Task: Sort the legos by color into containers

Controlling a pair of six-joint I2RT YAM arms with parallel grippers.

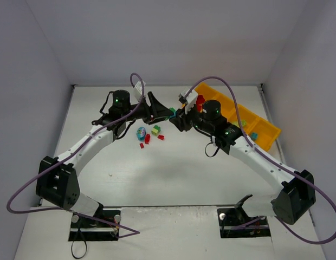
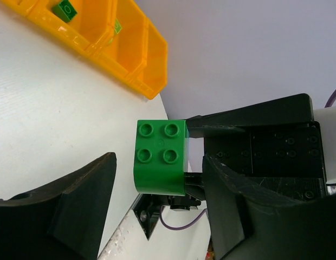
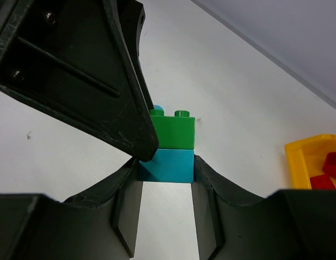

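Note:
My right gripper (image 3: 167,169) is shut on a teal-blue lego (image 3: 167,162), with a dark green lego (image 3: 173,130) stuck on top of it. In the left wrist view that green lego (image 2: 160,154) sits between the fingers of my left gripper (image 2: 160,165), which is open with a gap on both sides of the brick. From above, both grippers meet over the table's middle, the left gripper (image 1: 159,108) facing the right gripper (image 1: 178,116) with the green lego (image 1: 172,111) between them. The orange-yellow containers (image 1: 249,116) lie at the back right.
Loose legos lie on the table below the grippers: red ones (image 1: 147,138), a yellow-green one (image 1: 156,130) and a bluish piece (image 1: 141,132). Red legos (image 3: 328,168) sit in one compartment of the tray (image 3: 298,149), and a dark green lego (image 2: 65,9) in another.

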